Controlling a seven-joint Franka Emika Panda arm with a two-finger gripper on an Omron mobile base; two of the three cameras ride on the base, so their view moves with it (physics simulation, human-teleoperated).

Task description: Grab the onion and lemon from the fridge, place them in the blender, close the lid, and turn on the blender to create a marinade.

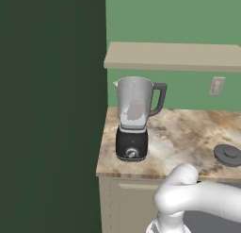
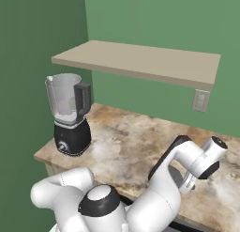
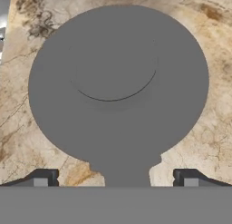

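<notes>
The lid (image 3: 118, 87), a flat round dark grey disc with a raised centre knob, lies on the marbled counter (image 3: 213, 141) straight below my hand. My gripper (image 3: 115, 177) is open, and its two dark fingertips (image 3: 43, 177) stand wide apart above the lid's near edge, holding nothing. In the left base view the lid (image 1: 229, 154) rests at the counter's right side. The blender (image 1: 134, 119) stands lidless at the counter's left end, a clear jug on a black base with a knob, also in the right base view (image 2: 70, 113). Food shows dimly inside the jug; the fridge is out of view.
A beige shelf (image 1: 174, 56) hangs over the counter (image 1: 188, 133), above the blender jug. A wall outlet (image 1: 216, 86) sits on the green back wall. A dark green wall (image 1: 47, 109) borders the counter's left end.
</notes>
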